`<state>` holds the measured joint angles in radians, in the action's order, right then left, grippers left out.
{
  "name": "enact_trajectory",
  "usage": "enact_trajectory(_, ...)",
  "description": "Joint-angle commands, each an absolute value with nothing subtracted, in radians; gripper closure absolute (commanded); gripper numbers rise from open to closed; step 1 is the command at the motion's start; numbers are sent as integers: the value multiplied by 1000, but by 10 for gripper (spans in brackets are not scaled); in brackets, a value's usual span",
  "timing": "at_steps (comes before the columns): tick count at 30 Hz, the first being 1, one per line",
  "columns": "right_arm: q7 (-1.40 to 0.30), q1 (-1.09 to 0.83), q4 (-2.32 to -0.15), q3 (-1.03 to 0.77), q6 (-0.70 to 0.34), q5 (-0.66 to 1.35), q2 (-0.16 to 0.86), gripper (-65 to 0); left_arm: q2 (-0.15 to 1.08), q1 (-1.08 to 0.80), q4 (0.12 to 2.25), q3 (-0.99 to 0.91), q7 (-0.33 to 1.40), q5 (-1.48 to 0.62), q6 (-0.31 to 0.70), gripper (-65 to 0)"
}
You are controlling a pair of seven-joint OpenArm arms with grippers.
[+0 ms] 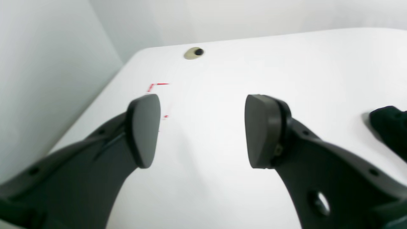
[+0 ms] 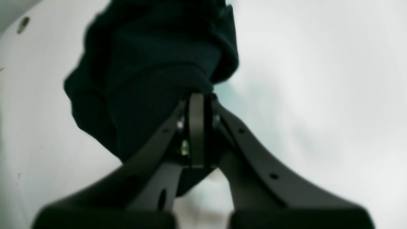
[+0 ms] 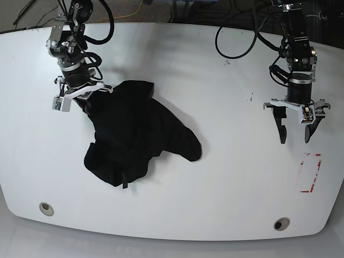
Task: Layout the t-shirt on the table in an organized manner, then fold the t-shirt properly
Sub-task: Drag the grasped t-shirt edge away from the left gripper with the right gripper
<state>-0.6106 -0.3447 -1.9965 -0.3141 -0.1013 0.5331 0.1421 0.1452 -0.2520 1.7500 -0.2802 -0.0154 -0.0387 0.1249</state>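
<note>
The black t-shirt [image 3: 134,134] lies crumpled in a heap on the left half of the white table [image 3: 226,177]. My right gripper [image 3: 85,102], on the left of the base view, is shut on the shirt's upper left edge; in the right wrist view the fingers [image 2: 196,127] are pinched together with black cloth [image 2: 149,70] bunched in front. My left gripper [image 3: 294,137] is open and empty, over bare table at the right, far from the shirt. In the left wrist view its fingertips [image 1: 144,130] stand wide apart, and a bit of the shirt [image 1: 389,127] shows at the right edge.
A red rectangular outline [image 3: 310,173] is marked near the table's right edge, also in the left wrist view [image 1: 157,85]. Round holes sit at the front left [image 3: 46,208] and front right [image 3: 279,224]. Cables hang behind the table's far edge.
</note>
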Motion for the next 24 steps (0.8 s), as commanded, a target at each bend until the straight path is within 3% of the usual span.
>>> enact_trajectory(1,-582,-320,-2020,-332,-101,611,186,0,157,-245,1765,-274,-47,-41,120,-392)
enact_trajectory(9,-582,-271,-2020,-374,-104,722,246,0,157,-243,1765,-266,-47,-41,120,-392)
enact_trajectory(24,-582,-110,-2017,-375,-108,733,389,0,200,-243,1765,-171,-47,-41,120,-392)
